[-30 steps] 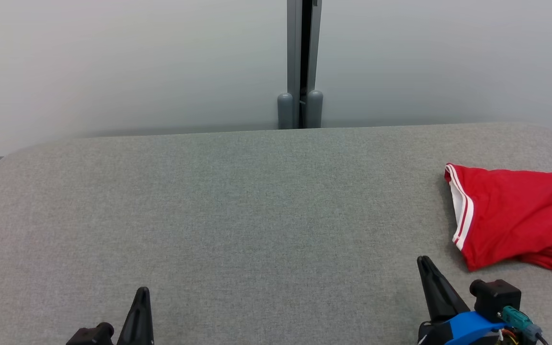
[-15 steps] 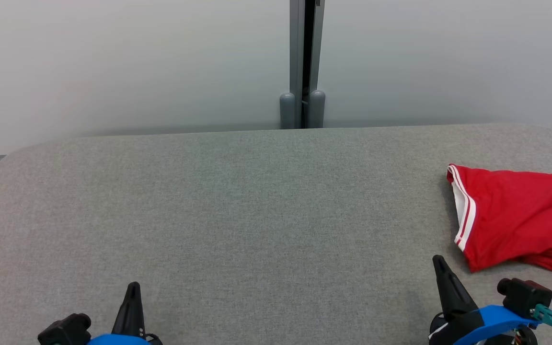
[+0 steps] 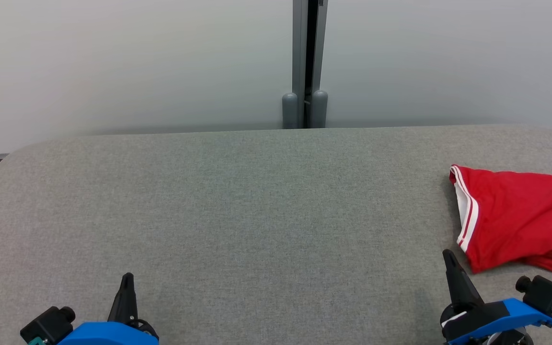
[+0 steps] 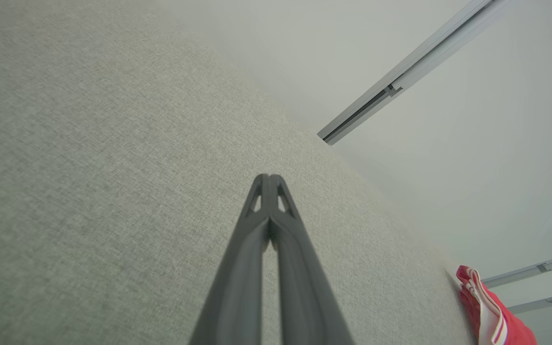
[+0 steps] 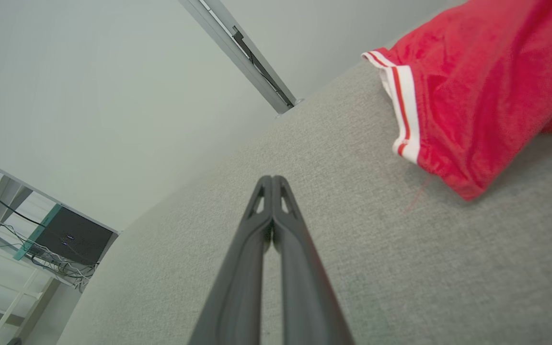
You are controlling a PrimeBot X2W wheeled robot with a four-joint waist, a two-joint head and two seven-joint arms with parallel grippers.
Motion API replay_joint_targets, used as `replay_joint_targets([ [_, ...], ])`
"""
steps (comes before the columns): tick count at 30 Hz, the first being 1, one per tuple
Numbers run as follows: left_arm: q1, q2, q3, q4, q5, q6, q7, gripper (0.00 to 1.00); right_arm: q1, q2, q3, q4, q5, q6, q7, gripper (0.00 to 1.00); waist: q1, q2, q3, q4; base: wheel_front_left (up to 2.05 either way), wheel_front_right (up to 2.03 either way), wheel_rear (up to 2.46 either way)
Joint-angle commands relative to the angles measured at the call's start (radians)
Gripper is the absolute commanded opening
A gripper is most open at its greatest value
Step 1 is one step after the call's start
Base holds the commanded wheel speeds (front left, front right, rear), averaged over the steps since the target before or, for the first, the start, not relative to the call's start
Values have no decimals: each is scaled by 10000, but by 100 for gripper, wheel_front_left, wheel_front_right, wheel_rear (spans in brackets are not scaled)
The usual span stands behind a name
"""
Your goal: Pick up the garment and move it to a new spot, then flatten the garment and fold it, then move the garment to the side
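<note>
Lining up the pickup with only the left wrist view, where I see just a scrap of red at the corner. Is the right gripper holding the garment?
Observer: No. The right gripper is shut on nothing, pointing over bare table, apart from the red garment.
Operator: Where does the garment lie?
Observer: Head view: at the table's right side, cut off by the picture's right edge.
Operator: Which part is nearest the gripper?
Observer: The lower end of its white-and-red striped trim.
</note>
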Motion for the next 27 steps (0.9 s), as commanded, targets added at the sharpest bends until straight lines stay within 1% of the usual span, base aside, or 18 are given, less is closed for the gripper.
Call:
replay_joint_targets([
  [1, -369, -9, 188, -97, -281, -115, 106, 0, -271, -16, -77, -177, 392, 0, 78, 0, 0, 0, 1, 7, 0, 0, 0],
  [11, -546, -219, 645, -84, -1257, -395, 443, 0, -344, -18, -252, -267, 1719, 0, 356, 0, 0, 0, 3, 52, 0, 0, 0],
  [27, -765, -499, 1253, -54, -2540, -768, 905, 0, -419, -20, -479, -380, 3464, 1, 714, 0, 0, 0, 7, 119, 0, 0, 0],
])
